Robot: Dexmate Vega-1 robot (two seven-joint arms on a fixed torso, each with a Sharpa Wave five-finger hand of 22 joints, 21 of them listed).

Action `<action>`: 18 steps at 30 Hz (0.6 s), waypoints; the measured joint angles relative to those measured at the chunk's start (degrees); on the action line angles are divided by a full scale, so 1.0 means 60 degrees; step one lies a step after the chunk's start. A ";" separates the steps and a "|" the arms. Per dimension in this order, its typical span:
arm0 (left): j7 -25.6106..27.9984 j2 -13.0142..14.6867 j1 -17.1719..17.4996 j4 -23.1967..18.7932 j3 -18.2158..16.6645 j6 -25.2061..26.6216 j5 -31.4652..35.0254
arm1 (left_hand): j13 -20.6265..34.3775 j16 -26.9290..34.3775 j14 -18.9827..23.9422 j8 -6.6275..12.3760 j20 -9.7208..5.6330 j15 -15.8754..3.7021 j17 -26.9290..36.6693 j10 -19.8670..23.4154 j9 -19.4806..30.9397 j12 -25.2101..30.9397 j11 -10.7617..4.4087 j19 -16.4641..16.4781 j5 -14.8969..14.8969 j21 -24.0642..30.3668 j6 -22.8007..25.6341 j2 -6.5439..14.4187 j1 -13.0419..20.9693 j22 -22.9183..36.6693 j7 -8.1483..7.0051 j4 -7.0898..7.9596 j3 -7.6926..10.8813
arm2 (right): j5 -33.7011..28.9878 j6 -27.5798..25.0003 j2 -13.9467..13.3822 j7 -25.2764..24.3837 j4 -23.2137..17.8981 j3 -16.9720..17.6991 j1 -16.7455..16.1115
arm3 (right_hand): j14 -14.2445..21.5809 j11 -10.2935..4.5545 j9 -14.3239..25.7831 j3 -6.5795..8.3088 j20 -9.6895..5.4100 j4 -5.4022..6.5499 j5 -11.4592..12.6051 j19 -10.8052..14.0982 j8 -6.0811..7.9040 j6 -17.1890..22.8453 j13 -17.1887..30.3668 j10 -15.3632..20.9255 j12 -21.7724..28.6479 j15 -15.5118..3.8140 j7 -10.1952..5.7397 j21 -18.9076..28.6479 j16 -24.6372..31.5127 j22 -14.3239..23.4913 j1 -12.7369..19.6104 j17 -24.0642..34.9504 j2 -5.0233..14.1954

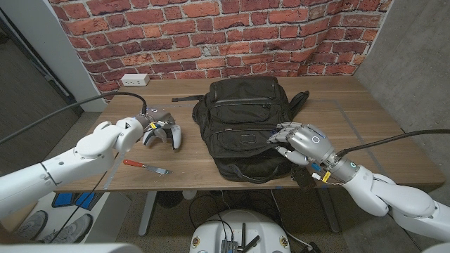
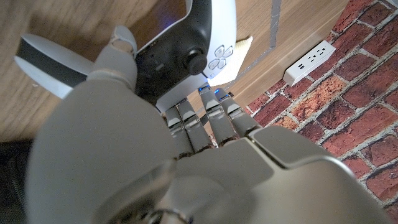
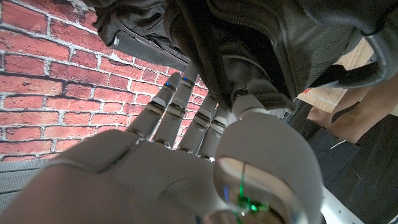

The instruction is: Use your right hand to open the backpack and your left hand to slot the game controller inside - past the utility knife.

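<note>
One utility knife [image 1: 145, 166], one game controller [image 1: 163, 133], one backpack [image 1: 242, 126].

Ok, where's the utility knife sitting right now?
In the head view the utility knife lies on the table's left front area, just in front of the game controller under the left hand, left of the backpack.

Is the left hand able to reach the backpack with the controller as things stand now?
Probably yes. The left hand holds the controller just beside the backpack, with bare table between them. The knife lies nearer the front edge, off that path.
</note>
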 measured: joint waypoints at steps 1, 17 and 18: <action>0.0000 0.0004 0.0011 -0.0011 -0.0008 0.0000 0.0000 | -0.0001 0.0000 0.0000 -0.0001 0.0000 0.0000 0.0000 0.0005 0.0000 0.0000 0.0005 0.0000 0.0000 0.0000 0.0000 0.0000 0.0000 0.0000 0.0000 0.0000 0.0000 | 0.0039 0.0019 -0.0001 0.0023 -0.0003 0.0009 -0.0003 | 0.0021 0.0022 0.0000 0.0015 -0.0001 0.0015 0.0000 0.0001 -0.0001 0.0046 0.0000 0.0024 0.0000 -0.0021 0.0009 0.0010 0.0000 0.0000 0.0000 0.0000 0.0000; 0.0253 0.0087 0.0354 -0.0385 -0.0135 0.0276 -0.0079 | -0.0005 -0.0006 0.0016 -0.0073 0.0000 -0.0016 -0.0005 0.0008 0.0008 -0.0010 0.0008 0.0000 0.0012 0.0000 0.0040 0.0000 0.0000 0.0000 0.0028 -0.0029 0.0029 | 0.1065 0.0620 0.0337 0.0468 -0.0062 0.0656 -0.0123 | 0.0649 0.0081 0.0046 0.0440 -0.0031 -0.0158 -0.0030 0.0315 -0.0074 0.0478 0.0101 0.0563 -0.0009 -0.0172 0.0136 0.0194 0.0179 0.0091 0.0024 0.0268 0.0017; 0.0253 0.0093 0.0379 -0.0420 -0.0143 0.0276 -0.0079 | -0.0005 -0.0006 0.0016 -0.0076 0.0000 -0.0017 -0.0005 0.0008 0.0008 -0.0011 0.0008 0.0000 0.0014 0.0000 0.0065 0.0000 0.0000 0.0000 0.0036 -0.0041 0.0041 | 0.1112 0.0663 0.0337 0.0495 -0.0062 0.0656 -0.0123 | 0.0664 0.0095 0.0045 0.0440 -0.0016 -0.0158 -0.0030 0.0357 -0.0076 0.0512 0.0119 0.0585 -0.0009 -0.0185 0.0134 0.0217 0.0180 0.0091 0.0025 0.0297 0.0016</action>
